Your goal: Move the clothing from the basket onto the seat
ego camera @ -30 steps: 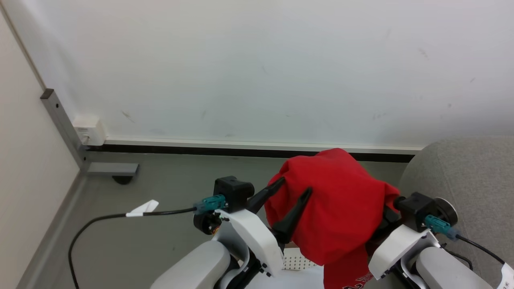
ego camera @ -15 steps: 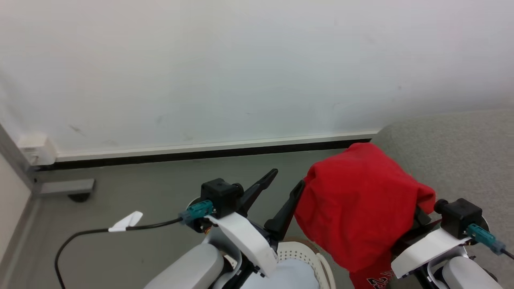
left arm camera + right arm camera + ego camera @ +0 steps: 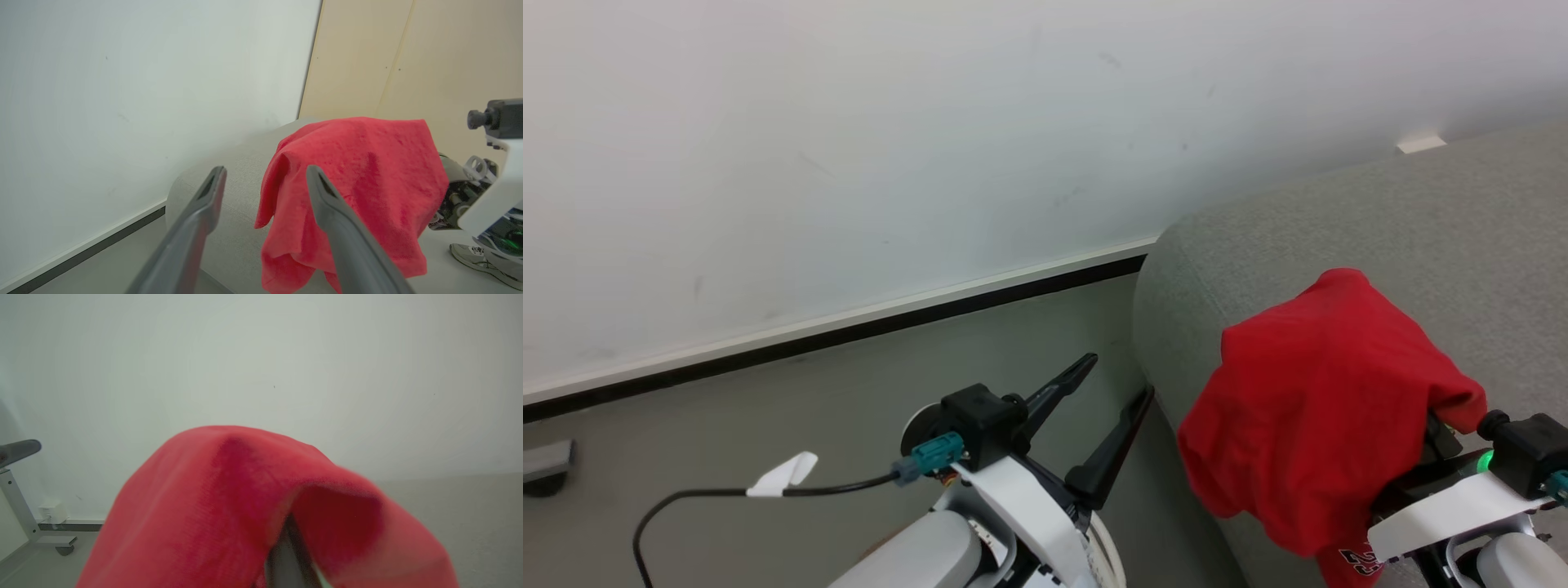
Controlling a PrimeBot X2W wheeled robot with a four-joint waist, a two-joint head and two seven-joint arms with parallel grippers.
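Observation:
The red clothing [image 3: 1323, 408] hangs in a bunched dome over my right gripper, level with the left end of the light-grey seat [image 3: 1339, 212]. White lettering shows on its lowest hanging corner. In the right wrist view the clothing [image 3: 229, 506] drapes over that gripper's dark fingers [image 3: 286, 555], which look pressed together under the fabric. My left gripper [image 3: 1121, 377] is open and holds nothing, a short way left of the clothing. Between its spread fingers the left wrist view shows the clothing [image 3: 367, 183] and the seat [image 3: 229, 208]. A white curved sliver of the basket [image 3: 1107, 551] peeks out by my left forearm.
A white wall with a dark baseboard [image 3: 849, 331] runs behind the grey floor [image 3: 768, 408]. A black cable with a white tag [image 3: 784, 474] trails from my left wrist. A grey metal post foot [image 3: 53, 541] stands by the wall. A shoe [image 3: 478, 257] shows beyond my right arm.
The head camera has swung right, bringing the seat far into view. The clothing, earlier over the basket and against my left fingers, now hangs by the seat's end, apart from the left gripper.

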